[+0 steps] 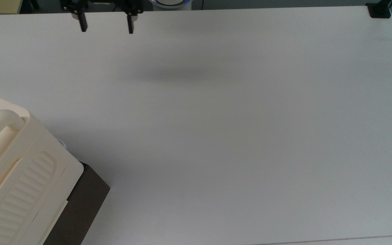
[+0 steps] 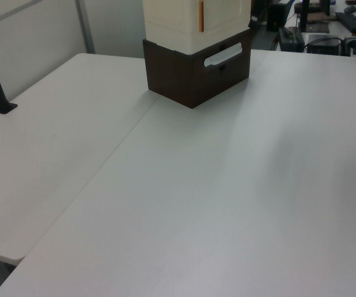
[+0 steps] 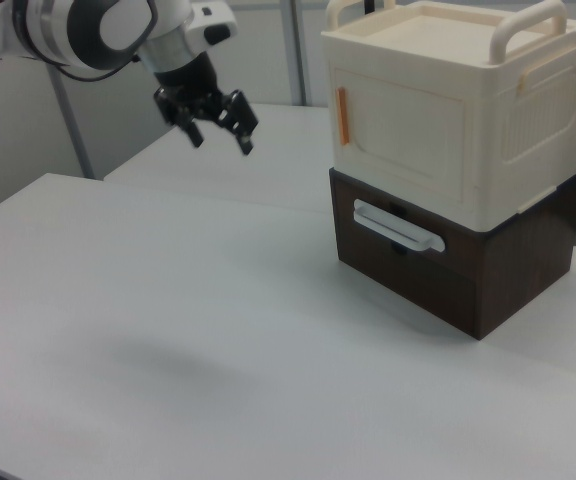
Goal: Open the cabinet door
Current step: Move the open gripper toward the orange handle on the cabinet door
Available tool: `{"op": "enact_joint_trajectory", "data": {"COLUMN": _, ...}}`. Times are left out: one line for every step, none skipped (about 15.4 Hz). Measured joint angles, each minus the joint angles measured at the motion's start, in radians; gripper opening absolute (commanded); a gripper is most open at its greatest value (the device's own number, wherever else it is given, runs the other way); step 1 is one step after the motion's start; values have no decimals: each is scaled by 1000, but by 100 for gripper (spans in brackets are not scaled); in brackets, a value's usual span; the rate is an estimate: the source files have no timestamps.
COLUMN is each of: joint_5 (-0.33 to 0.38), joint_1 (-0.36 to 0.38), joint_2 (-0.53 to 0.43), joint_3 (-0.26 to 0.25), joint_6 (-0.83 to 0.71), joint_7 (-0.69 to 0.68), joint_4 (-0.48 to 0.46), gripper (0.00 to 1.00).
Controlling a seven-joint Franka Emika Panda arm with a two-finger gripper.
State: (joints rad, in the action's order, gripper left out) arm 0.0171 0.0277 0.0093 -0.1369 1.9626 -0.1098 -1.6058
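A white table (image 1: pixel 237 136) carries a large cream cabinet (image 3: pixel 453 110) stacked on a dark brown drawer base (image 3: pixel 468 265). In the right view the cabinet sits at about 2 o'clock. Its door (image 3: pixel 400 130) faces the camera, flush with the body and closed, with a slim orange handle (image 3: pixel 343 115) upright along its edge on the right view's left. A ribbed panel (image 3: pixel 536 110) covers the adjoining side, and thick tube handles (image 3: pixel 528 22) arch over the top. The base has a pale drawer pull (image 3: pixel 398 228).

The gripper (image 3: pixel 220 128) hangs in the air at about 11 o'clock in the right view, well apart from the cabinet, its two dark fingers (image 3: pixel 245 142) spread wide with nothing between them. It leaves a soft shadow (image 1: pixel 168 75) on the table.

In the top view the gripper (image 1: pixel 107 28) is at 11 o'clock by the far edge, and the cabinet (image 1: pixel 15 170) fills the 8 o'clock corner. In the left view the cabinet (image 2: pixel 196 21) stands at 12 o'clock.
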Motion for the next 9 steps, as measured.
{"op": "enact_joint_trajectory", "data": {"joint_5": 0, "joint_1": -7, "joint_2": 0, "joint_3": 0, "joint_6": 40, "joint_7": 0, "joint_4": 0, "gripper": 100}}
{"op": "enact_joint_trajectory", "data": {"joint_5": 0, "joint_1": -13, "joint_2": 0, "joint_3": 0, "joint_6": 84, "joint_7": 0, "joint_4": 0, "gripper": 100}}
{"op": "enact_joint_trajectory", "data": {"joint_5": 0, "joint_1": -17, "joint_2": 0, "joint_3": -1, "joint_6": 123, "joint_7": 0, "joint_4": 0, "gripper": 100}}
{"op": "enact_joint_trajectory", "data": {"joint_5": 0, "joint_1": -21, "joint_2": 0, "joint_3": -1, "joint_6": 165, "joint_7": 0, "joint_4": -1, "gripper": 97}}
{"op": "enact_joint_trajectory", "data": {"joint_5": 0, "joint_1": -24, "joint_2": 1, "joint_3": -1, "joint_6": 204, "joint_7": 0, "joint_4": -3, "gripper": 92}}
{"op": "enact_joint_trajectory", "data": {"joint_5": 0, "joint_1": -25, "joint_2": 2, "joint_3": -1, "joint_6": 245, "joint_7": 0, "joint_4": -7, "gripper": 90}}
{"op": "enact_joint_trajectory", "data": {"joint_5": 0, "joint_1": -25, "joint_2": 3, "joint_3": -1, "joint_6": 293, "joint_7": 0, "joint_4": -13, "gripper": 88}}
{"op": "enact_joint_trajectory", "data": {"joint_5": 0, "joint_1": -25, "joint_2": 5, "joint_3": -1, "joint_6": 343, "joint_7": 0, "joint_4": -23, "gripper": 87}}
{"op": "enact_joint_trajectory", "data": {"joint_5": 0, "joint_1": -25, "joint_2": 9, "joint_3": -1, "joint_6": 400, "joint_7": 1, "joint_4": -37, "gripper": 87}}
